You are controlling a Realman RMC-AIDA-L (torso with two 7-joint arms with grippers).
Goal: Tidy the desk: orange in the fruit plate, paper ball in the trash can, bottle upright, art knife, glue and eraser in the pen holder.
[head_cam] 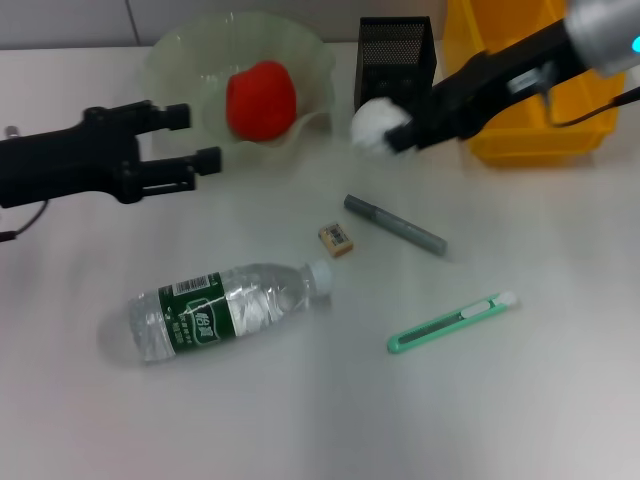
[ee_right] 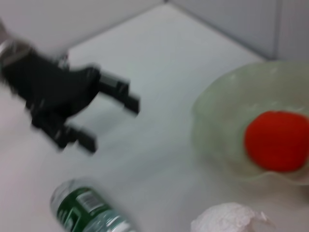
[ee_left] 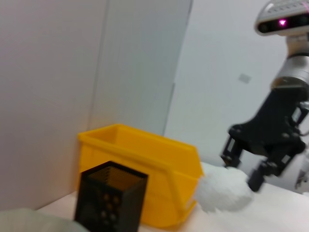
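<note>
Head view: crumpled white paper ball (head_cam: pixel 378 125)

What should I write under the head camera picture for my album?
Right gripper carries the paper ball by the yellow bin; the orange sits in its plate.

From my console this reads as a staged office desk inside a robotics lab. The white desk (head_cam: pixel 300 420) has plain grey partition panels (ee_left: pixel 58 72) right behind it rather than room walls. On it, a black mesh pen holder (head_cam: pixel 395 60) stands at the back, with a yellow plastic parts bin (head_cam: pixel 520 100) just to its right and a pale green fruit plate (head_cam: pixel 180 55) to its left. In front of the holder lie an eraser (head_cam: pixel 336 239) and an art knife (head_cam: pixel 455 320).
</note>
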